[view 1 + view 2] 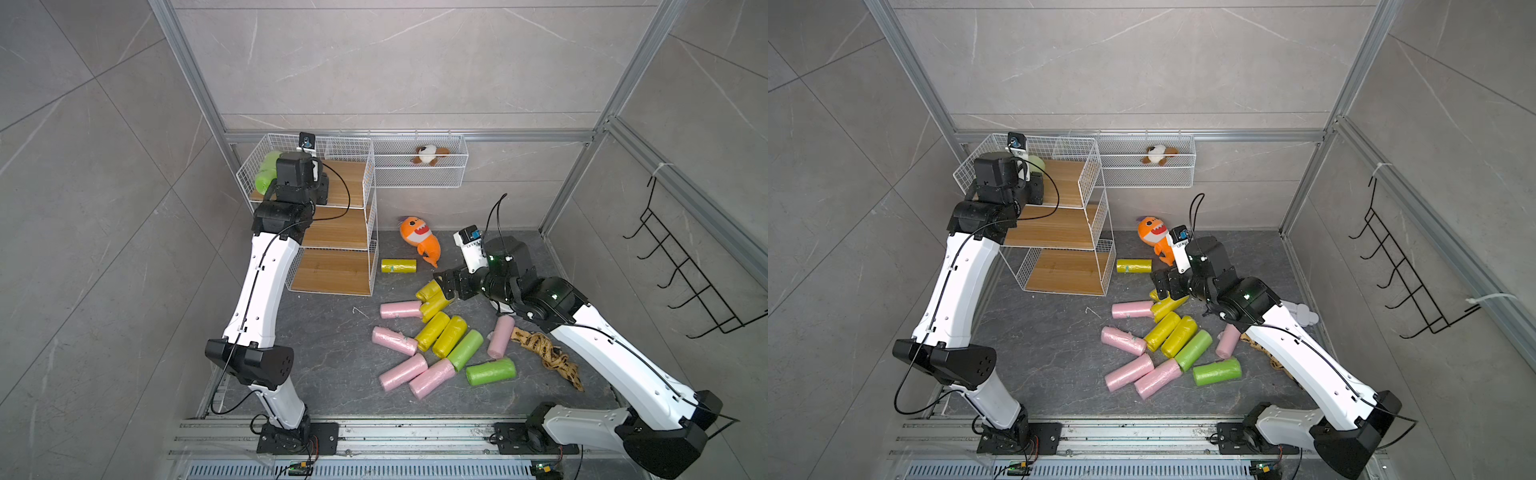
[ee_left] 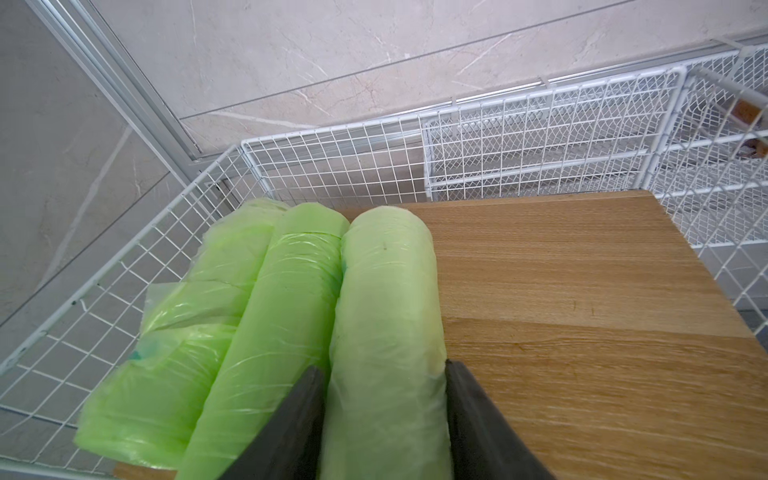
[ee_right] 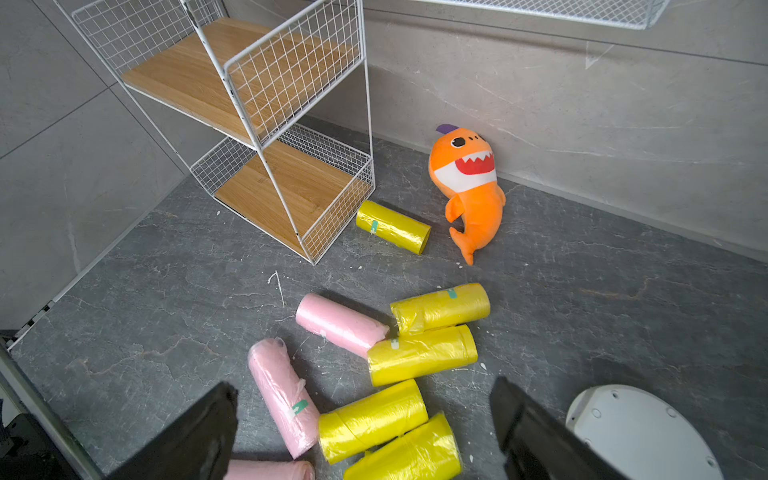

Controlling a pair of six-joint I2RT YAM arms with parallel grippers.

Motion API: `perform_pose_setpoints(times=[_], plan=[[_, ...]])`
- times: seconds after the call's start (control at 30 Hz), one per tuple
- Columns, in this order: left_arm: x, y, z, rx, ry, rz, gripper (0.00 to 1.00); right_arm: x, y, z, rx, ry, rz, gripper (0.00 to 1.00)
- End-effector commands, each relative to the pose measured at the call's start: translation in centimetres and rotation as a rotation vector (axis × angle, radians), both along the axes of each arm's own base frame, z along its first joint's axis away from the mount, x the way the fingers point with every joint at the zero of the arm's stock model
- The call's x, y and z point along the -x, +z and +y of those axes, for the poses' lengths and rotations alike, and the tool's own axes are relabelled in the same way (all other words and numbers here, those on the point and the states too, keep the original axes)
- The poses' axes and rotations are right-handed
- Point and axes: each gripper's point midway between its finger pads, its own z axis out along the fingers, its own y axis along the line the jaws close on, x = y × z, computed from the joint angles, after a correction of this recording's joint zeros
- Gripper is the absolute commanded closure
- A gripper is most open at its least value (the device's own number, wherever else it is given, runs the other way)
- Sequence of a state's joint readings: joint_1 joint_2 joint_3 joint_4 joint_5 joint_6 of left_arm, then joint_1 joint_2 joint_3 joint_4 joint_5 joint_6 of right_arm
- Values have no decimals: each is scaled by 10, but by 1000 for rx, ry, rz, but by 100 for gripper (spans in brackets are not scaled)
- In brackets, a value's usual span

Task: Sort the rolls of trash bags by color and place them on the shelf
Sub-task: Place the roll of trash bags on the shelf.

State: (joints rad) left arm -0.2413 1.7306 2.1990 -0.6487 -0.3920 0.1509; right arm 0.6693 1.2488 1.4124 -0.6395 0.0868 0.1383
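Three green rolls (image 2: 291, 311) lie side by side on the top tier of the shelf (image 1: 345, 174), which stands at the counter's (image 1: 324, 357) ten o'clock. The left claw (image 2: 381, 368) straddles the palest roll (image 2: 386, 299) with its fingers against the roll's sides, though I cannot tell whether it is grasping or released. The right claw (image 3: 362, 388) is spread wide and empty over the yellow rolls (image 3: 422, 355), which are heaped with pink rolls (image 1: 401, 309) and two loose green ones (image 1: 490, 372) near five o'clock, while a lone yellow roll (image 1: 398, 266) lies at three o'clock of the shelf's bottom tier.
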Motion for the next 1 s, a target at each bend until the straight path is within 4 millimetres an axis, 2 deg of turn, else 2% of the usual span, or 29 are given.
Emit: perform_pose_setpoints(times=[0.0, 0.13, 0.3, 0.43, 0.5, 0.63, 0.7, 0.87, 0.97], plan=[[12, 39, 9, -9, 21, -108, 47, 2, 0, -1, -10, -12, 6, 1], [19, 47, 8, 14, 8, -129, 45, 3, 0, -1, -11, -10, 10, 1], [38, 69, 4, 71, -32, -188, 40, 7, -7, -1, -1, -2, 43, 1], [55, 78, 3, 133, -54, -226, 36, 12, -30, -4, 33, -10, 110, 0], [66, 77, 2, 173, -73, -233, 35, 15, -45, -5, 37, -13, 145, 0], [91, 44, -23, 318, -218, -156, 35, 23, -82, -10, 32, -53, 237, 0], [110, 30, -37, 396, -306, -123, 35, 27, -100, -14, 47, -80, 282, 0], [150, -25, -62, 568, -450, -17, 35, 41, -140, -37, 135, -171, 416, 1], [169, -63, -68, 644, -476, 38, 35, 51, -164, -53, 187, -231, 512, 2]])
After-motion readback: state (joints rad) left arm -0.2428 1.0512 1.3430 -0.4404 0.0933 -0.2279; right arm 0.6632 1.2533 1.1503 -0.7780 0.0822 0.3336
